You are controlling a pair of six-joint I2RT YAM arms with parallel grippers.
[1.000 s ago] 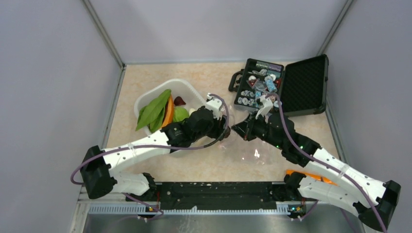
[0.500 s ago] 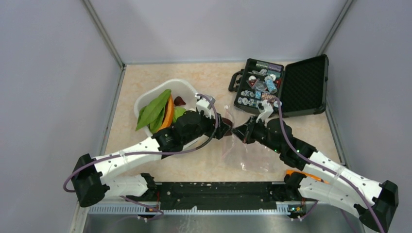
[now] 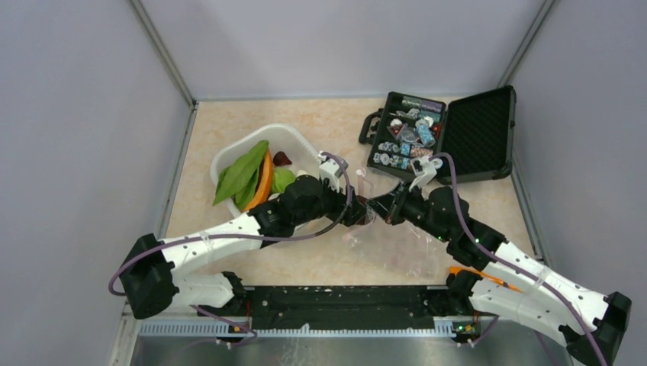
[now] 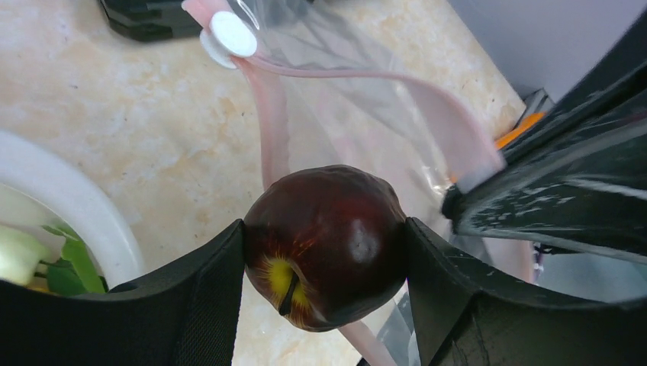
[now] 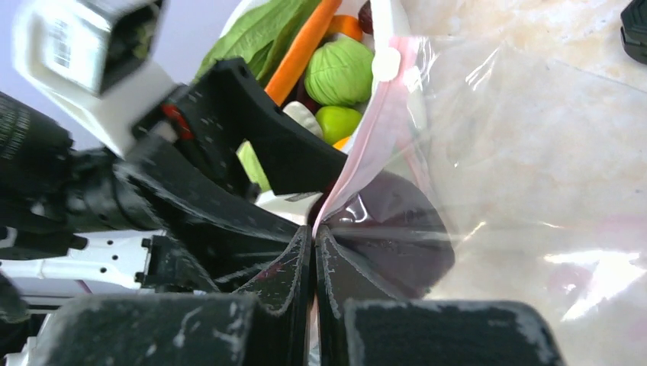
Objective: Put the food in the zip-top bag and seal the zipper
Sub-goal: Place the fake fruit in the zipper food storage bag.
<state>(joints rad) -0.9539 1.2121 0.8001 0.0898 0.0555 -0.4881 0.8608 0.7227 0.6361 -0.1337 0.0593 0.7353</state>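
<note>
My left gripper [image 4: 324, 255] is shut on a piece of the food, a dark red round fruit [image 4: 324, 244] with a yellow stem end. It hangs just at the mouth of the clear zip-top bag [image 3: 400, 244]. The pink zipper [image 4: 268, 114] with its white slider [image 4: 233, 34] curves open in front of it. My right gripper [image 5: 314, 232] is shut on the zipper edge [image 5: 381, 114] and holds that side up. In the top view the two grippers [image 3: 360, 213] [image 3: 376, 206] meet tip to tip. More food lies in the white tub [image 3: 288, 136]: green leaves [image 3: 243, 171], a carrot [image 3: 265, 177], a cabbage [image 5: 339, 71].
An open black case [image 3: 439, 137] with small trinkets stands at the back right, close behind the right wrist. An orange object [image 3: 488, 276] lies by the right arm's base. Grey walls close in the table on three sides.
The left gripper has moved right and a little nearer with the dark fruit, up to the bag's mouth. The right gripper has kept its hold on the bag's edge.
</note>
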